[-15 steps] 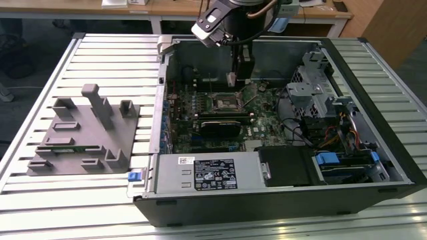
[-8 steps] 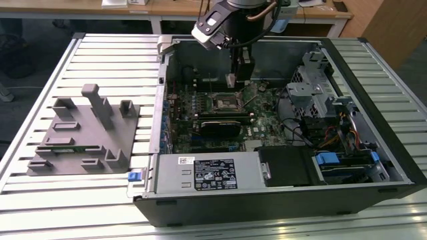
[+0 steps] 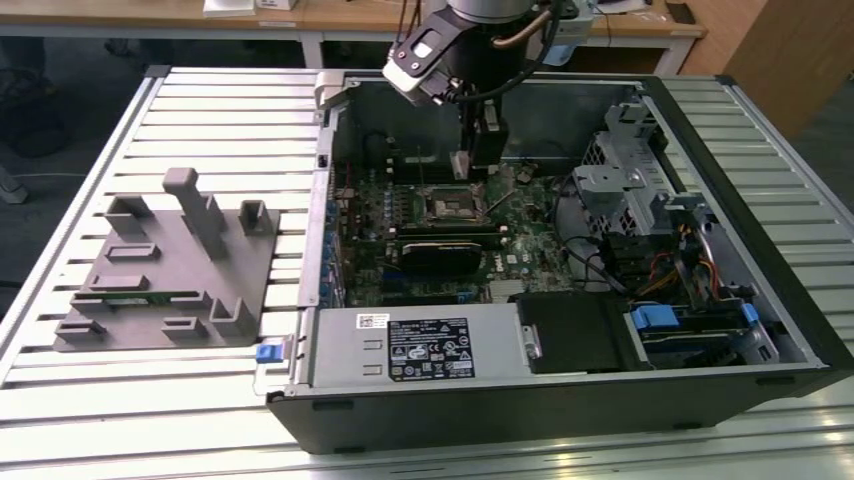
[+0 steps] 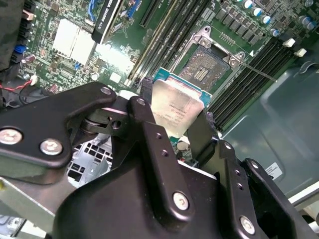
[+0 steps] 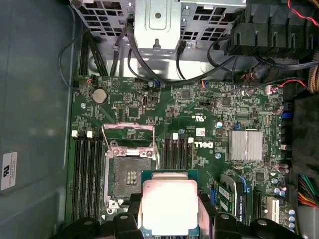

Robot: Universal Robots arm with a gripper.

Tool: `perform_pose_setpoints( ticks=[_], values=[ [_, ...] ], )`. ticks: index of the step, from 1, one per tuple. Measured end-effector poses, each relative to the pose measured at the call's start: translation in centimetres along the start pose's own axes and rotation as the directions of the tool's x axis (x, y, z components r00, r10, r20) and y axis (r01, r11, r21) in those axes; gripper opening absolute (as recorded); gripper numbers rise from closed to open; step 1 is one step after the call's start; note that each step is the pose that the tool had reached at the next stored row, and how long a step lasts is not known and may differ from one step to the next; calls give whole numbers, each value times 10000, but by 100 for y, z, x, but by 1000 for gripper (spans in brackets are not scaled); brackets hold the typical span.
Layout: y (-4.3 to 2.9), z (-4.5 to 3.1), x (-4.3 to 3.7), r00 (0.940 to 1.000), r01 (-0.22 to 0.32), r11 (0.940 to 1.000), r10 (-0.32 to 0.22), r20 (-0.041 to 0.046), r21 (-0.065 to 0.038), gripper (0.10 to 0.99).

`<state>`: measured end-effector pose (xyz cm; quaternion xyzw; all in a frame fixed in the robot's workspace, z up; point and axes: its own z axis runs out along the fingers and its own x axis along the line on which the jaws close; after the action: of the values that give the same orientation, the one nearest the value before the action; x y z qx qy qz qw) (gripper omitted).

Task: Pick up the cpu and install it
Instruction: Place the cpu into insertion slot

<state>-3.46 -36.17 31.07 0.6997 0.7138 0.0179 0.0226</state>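
The cpu (image 4: 177, 107), a small square chip with a silvery top and a thin green rim, hangs tilted above the motherboard. My gripper (image 4: 177, 110) is shut on it, with black fingers (image 4: 149, 129) pressing two opposite edges. In the first wrist view the cpu (image 5: 169, 206) hovers just beside the black square socket (image 5: 130, 177), whose metal frame (image 5: 128, 134) is swung open. In the exterior view my gripper (image 3: 478, 150) reaches down into the open computer case, a little above and behind the socket (image 3: 451, 205).
A grey tray (image 3: 160, 270) lies on the slatted table at the exterior view's left. Inside the case, memory slots (image 5: 87, 174) flank the socket, with a silver heatsink (image 5: 245, 145), the drive cage (image 3: 641, 170), cables and the power supply (image 3: 414, 345) nearby.
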Motion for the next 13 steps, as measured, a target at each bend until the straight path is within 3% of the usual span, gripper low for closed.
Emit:
perform_pose_setpoints(
  ticks=[6, 13],
  values=[
    [-6, 73, 6, 10000, 82, 10000, -82, -9, -1, 533],
    [-13, 179, 74, 10000, 96, 10000, -96, -10, -1, 533]
  ],
)
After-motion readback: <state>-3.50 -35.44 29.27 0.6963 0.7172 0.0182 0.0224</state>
